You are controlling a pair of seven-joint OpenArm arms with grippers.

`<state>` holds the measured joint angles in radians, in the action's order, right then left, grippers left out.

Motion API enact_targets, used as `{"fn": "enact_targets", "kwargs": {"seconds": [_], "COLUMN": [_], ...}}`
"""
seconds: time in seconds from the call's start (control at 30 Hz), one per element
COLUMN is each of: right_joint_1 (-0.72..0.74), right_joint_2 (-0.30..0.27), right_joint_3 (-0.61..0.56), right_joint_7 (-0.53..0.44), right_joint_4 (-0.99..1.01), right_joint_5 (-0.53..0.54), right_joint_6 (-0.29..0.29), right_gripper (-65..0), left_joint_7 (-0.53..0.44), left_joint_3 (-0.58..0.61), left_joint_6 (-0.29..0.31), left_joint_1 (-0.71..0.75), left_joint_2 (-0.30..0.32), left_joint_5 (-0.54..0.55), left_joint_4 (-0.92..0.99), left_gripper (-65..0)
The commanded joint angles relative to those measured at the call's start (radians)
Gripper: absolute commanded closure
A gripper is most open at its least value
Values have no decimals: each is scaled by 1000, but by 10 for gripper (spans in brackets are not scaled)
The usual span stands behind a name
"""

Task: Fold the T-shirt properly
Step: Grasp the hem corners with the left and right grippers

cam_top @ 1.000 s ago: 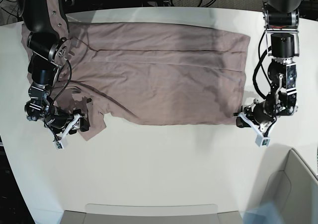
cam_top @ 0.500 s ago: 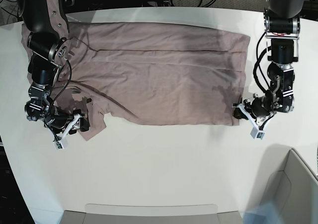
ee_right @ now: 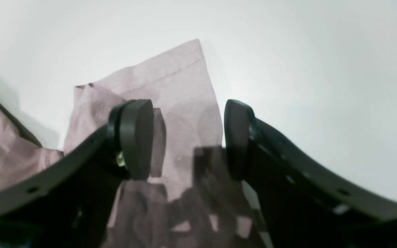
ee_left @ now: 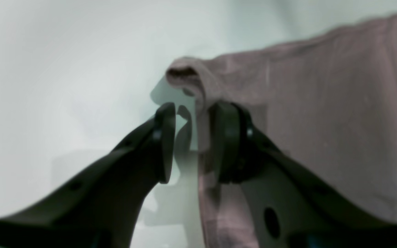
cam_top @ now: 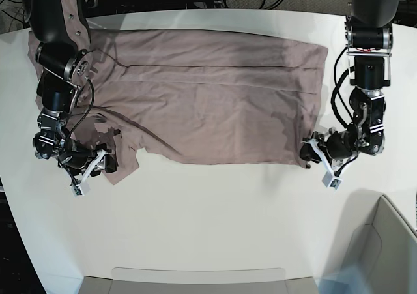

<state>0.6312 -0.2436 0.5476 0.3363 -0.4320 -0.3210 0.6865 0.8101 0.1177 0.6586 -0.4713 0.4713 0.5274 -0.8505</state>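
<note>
White table (cam_top: 215,222), grippers straddling T-shirt (cam_top: 208,98) hem corner and sleeve end.

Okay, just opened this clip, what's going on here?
A two-armed robot is working on a pink T-shirt spread flat across a white table. Both arms are down at its near edge. The left gripper is at the hem corner, jaws open, with a fold of cloth between them. The right gripper is at the sleeve end, jaws open astride the cloth. Neither has clamped yet, and the shirt lies unlifted.
</note>
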Motion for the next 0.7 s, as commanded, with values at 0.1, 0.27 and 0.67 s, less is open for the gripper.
{"fn": "enact_targets", "kwargs": {"seconds": [0.1, 0.27, 0.67], "right_joint_1": [3, 3, 57], "right_joint_2": [-4, -3, 17], "right_joint_3": [-4, -71, -220], "right_joint_7": [74, 74, 73], "right_joint_4": [5, 5, -26], "right_joint_5": [-59, -59, -51], "right_joint_6": [12, 12, -20], "right_gripper": [-324, -258, 0], "left_joint_7": [-10, -51, -79], "left_joint_3": [-3, 3, -5], "left_joint_6": [-1, -3, -75], "left_joint_1": [-27, -45, -70], "left_joint_2": [-13, -35, -29], "left_joint_5": [9, 9, 15], "left_joint_4": [-2, 132, 181], "left_gripper": [-199, -133, 0]}}
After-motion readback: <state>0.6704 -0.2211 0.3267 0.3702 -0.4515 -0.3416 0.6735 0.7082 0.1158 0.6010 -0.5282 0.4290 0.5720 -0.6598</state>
